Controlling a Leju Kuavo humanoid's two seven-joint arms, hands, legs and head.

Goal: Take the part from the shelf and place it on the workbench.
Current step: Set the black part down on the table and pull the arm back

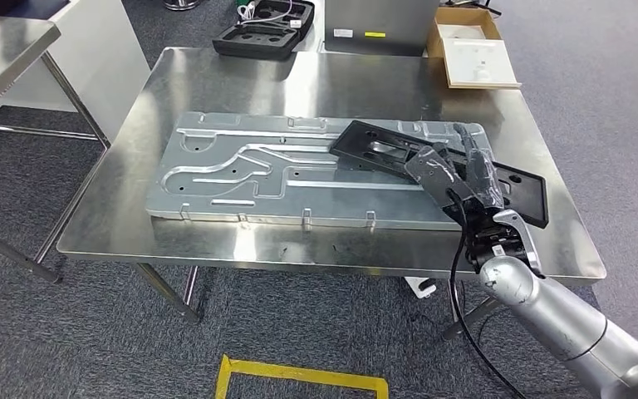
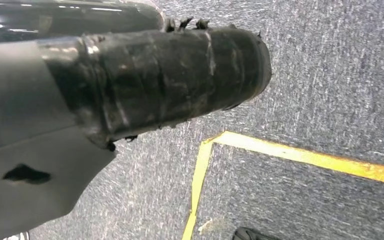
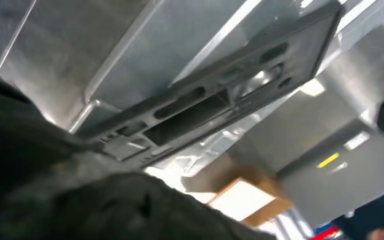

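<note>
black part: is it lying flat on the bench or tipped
Tipped. The black part slants across the metal panel on the workbench, its middle under the right hand; whether the hand grips it, cannot tell.

part (image 1: 382, 148) on panel (image 1: 249, 170), panel on workbench (image 1: 133, 224)

The silver right arm (image 1: 565, 320) reaches in from the lower right, wrist bent forward, its dark right hand (image 1: 457, 176) lying palm-down with fingers (image 1: 475, 158) extended. The left hand (image 2: 160, 80) hangs low, its fingers hidden behind the thumb.
</note>
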